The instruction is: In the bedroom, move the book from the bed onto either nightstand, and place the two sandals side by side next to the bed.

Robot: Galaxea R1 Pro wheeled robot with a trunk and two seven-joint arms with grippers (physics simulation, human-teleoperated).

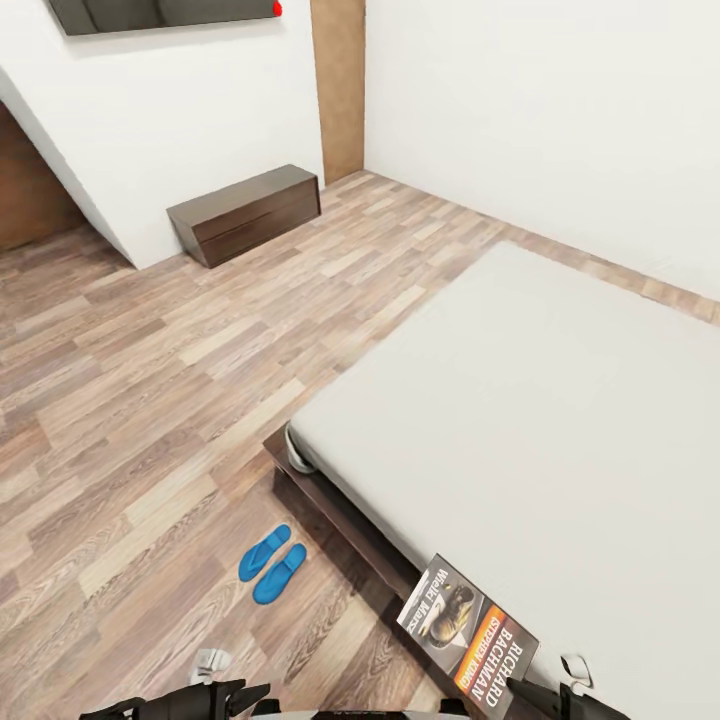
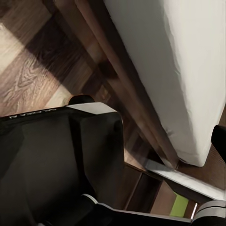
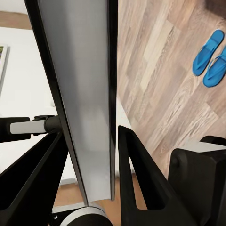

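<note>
The book [image 1: 468, 632] is held in my right gripper, around five o'clock in the head view. The two sandals [image 1: 272, 564] are sitting side by side on the wood floor [image 1: 150, 400] at seven o'clock, just beside the bed frame. My left gripper's jaws are open, and my right gripper's are closed on the book.

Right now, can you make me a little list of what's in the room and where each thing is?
book: held in my right gripper
bed: bare light grey mattress on a dark wood frame
sandals: two blue ones on the wood floor, side by side, beside the bed
low cabinet: dark brown, against the far white wall
grippers: left open, right closed on the book
</note>
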